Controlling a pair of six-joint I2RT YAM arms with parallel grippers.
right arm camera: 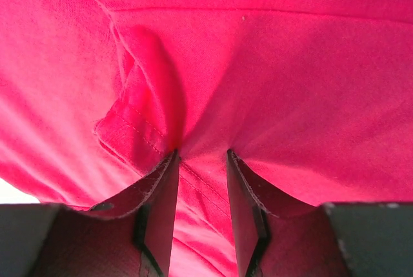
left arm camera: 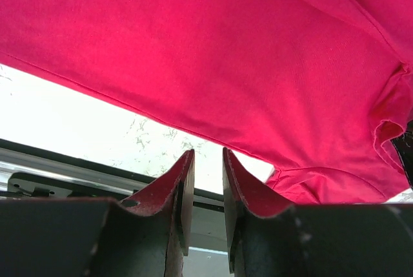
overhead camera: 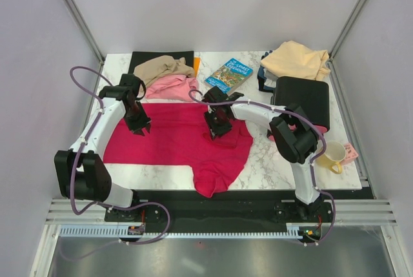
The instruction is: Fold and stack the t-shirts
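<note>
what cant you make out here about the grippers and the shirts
Right wrist view: whether the right gripper pinches the red t-shirt; cloth folds bury its fingertips.
Top view: the left gripper jaw gap; its own body covers it.
Top view: the pink t-shirt shape; the tan-brown t-shirt lies partly over it.
Top view: the book title; too small.

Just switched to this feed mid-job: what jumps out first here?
The crimson t-shirt is spread across the middle of the table, one part hanging over the near edge, with the left gripper and right gripper both over it. Behind it, a tan t-shirt and a pink t-shirt lie bunched at far left, and a cream t-shirt at far right.
</note>
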